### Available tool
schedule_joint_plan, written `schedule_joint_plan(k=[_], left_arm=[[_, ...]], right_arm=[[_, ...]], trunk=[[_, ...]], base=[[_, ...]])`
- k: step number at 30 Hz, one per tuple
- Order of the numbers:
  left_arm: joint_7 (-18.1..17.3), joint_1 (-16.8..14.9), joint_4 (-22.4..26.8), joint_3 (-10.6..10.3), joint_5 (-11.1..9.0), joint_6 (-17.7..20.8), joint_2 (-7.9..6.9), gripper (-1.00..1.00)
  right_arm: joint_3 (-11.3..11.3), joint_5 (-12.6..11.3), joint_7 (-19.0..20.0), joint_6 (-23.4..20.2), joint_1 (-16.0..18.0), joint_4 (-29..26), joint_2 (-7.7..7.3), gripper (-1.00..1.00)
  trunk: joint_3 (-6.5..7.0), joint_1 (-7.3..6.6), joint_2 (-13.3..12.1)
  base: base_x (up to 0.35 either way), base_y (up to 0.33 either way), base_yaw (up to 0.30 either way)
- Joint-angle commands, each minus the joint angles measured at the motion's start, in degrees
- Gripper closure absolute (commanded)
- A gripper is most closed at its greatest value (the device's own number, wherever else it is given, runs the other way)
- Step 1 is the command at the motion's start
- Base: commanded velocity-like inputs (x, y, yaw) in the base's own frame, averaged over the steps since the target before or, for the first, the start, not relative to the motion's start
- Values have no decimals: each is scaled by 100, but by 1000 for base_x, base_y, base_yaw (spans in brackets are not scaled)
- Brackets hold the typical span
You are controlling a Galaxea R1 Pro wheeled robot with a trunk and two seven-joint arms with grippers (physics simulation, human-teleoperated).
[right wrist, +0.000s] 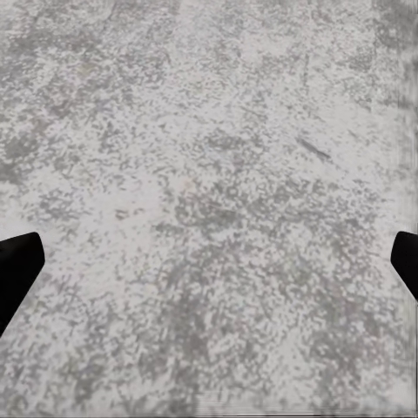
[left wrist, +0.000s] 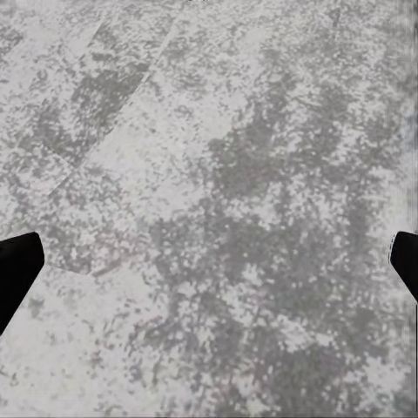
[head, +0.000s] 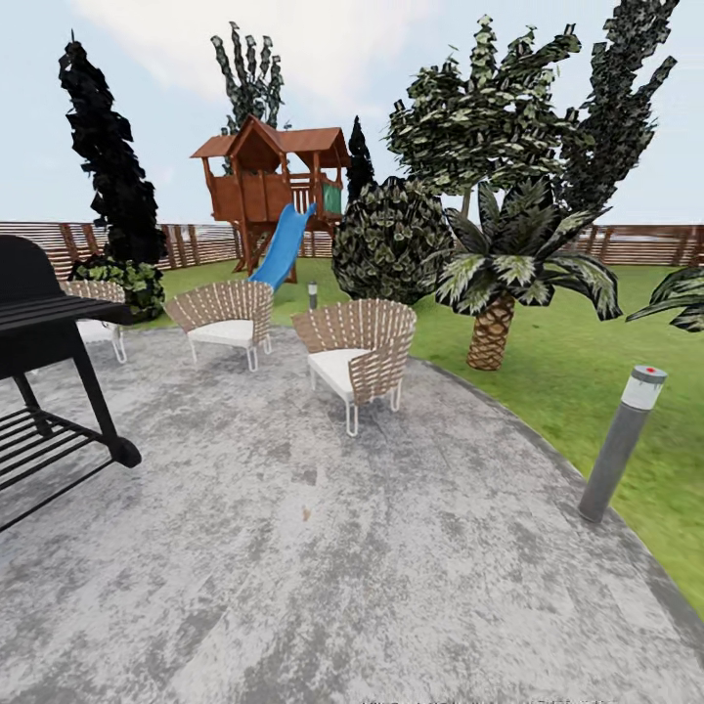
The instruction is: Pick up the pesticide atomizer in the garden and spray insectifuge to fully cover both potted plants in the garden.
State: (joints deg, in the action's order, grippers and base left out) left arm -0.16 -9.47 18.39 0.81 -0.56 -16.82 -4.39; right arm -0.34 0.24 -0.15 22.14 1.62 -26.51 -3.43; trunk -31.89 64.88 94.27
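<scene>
From the head camera we look out over a round grey mottled paved patio (head: 323, 567) that runs ahead of us to a green lawn (head: 577, 362) and a brown slatted wooden fence (head: 645, 244) at the back. Three woven wicker armchairs with white cushions stand on the paving; the nearest (head: 357, 357) is straight ahead. A black barbecue grill on wheels (head: 49, 342) sits close on our left side, and a short grey bollard lamp (head: 621, 440) marks the patio edge to our right. Beyond it are a squat palm with a scaly trunk (head: 499, 293), a round dark bush (head: 391, 240) and a wooden play tower with a blue slide (head: 269, 191). We cannot make out the dark spray bottle or the two small grey-potted rosettes anywhere here, so we judge the robot to be searching or driving.

The risk, as we see it, is clipping the grill or a chair while turning, or taking the palm for a target.

In the left wrist view, the left gripper (left wrist: 209, 261) hangs over bare paving, its dark fingertips (left wrist: 16, 266) set wide apart at the picture's edges, holding and touching nothing.

In the right wrist view, the right gripper (right wrist: 209, 266) is likewise spread wide and empty, with grey paving beneath it and its fingertips (right wrist: 17, 261) clear of the ground.
</scene>
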Motion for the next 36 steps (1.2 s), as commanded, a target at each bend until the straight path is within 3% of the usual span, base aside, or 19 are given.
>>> schedule_joint_plan(k=[1,17,29,36], left_arm=[[-2,-2,-2,7,-5,-16,0,-100],[-2,-2,-2,7,-5,-18,0,-100],[-2,-2,0,7,-5,-15,0,-100],[-2,-2,-2,7,-5,-14,0,-100]], right_arm=[[-5,3,-2,18,5,6,1,-100],[-2,3,-1,18,5,6,1,-100],[-1,3,0,18,5,6,1,-100],[-3,3,-2,18,5,6,1,-100]], trunk=[[-24,22,44],[-311,373,686],[-311,373,686],[-437,527,967]], base=[[0,0,-267],[0,0,-267],[0,0,-267],[0,0,-267]])
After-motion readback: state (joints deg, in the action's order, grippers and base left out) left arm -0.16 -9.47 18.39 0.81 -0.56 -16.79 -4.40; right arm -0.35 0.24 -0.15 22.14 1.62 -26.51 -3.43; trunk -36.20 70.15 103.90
